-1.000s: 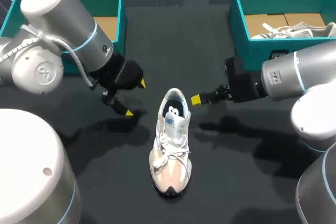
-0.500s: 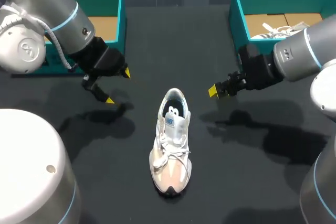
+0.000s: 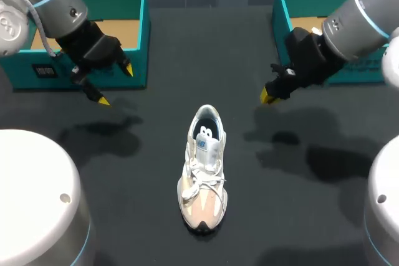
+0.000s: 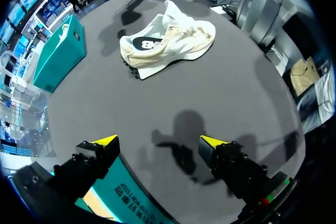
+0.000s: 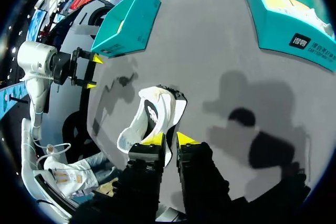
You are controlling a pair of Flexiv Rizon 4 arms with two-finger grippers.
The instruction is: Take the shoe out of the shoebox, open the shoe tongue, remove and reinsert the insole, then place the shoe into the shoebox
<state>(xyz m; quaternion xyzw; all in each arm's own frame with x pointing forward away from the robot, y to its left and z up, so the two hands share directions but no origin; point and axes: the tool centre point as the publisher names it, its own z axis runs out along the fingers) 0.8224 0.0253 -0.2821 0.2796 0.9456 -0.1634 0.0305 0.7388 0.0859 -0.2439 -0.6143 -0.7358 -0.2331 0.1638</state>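
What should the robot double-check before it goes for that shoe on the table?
1. Shoe upright on the table, nothing touching it: ok.
2. Left gripper open and empty: ok.
3. Right gripper open for a grasp: not ok; its fingers are close together, holding nothing.
4. Insole fully seated: cannot tell; only a dark patch shows in the shoe's opening.
5. Left shoebox has free room: ok; bare floor shows inside.

left gripper (image 3: 115, 85): withdrawn from shoe (image 3: 203, 169) toward left shoebox (image 3: 138, 35) | right gripper (image 3: 266, 96): withdrawn toward right shoebox (image 3: 282, 4)
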